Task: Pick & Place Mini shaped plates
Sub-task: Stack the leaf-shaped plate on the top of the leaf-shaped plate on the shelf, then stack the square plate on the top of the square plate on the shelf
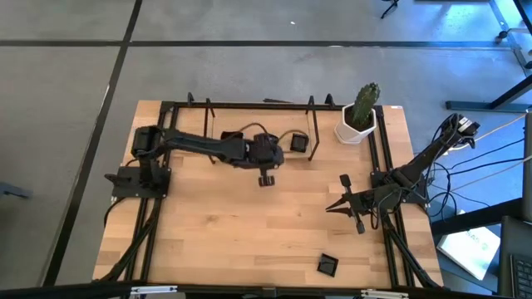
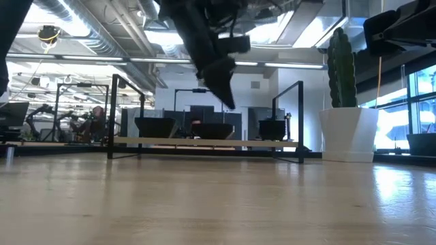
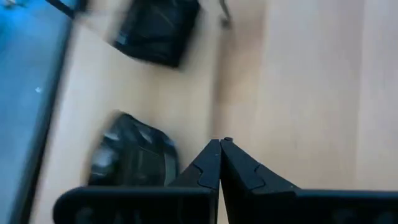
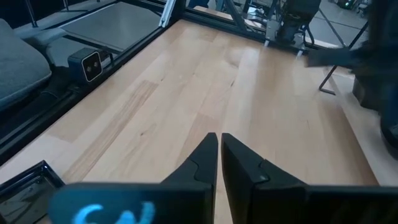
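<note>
Plates first, since that's the whole job: most of the little black dishes I can make out sit along the far edge of the surface, left of the white cactus pot point(image 1: 356, 129). One square plate point(image 1: 298, 143) lies just beside the left gripper point(image 1: 266, 179), between it and the pot. Another plate point(image 1: 327, 265) sits alone on the opposite side of the surface, well apart from the pot. The low view shows dark bowl-like shapes lined up near the frame rail point(image 2: 204, 141), probably more of the same set.

Left gripper hangs above the wood with its fingers pressed together and nothing between them. Its wrist camera shows two blurry dark plates point(image 3: 134, 158) close by. Right gripper point(image 1: 347, 208) is parked below the pot, off to the side of the surface, fingers all but touching and also empty.

Handling guess: these look like glossy, hard little dishes, so light but slick, and likely to chip if dropped. I'd pinch across a rim edge rather than try the flat middle, since the fingers would need to open first and straddle the wall of the dish.

No brand, label or readable writing anywhere that I can find.
</note>
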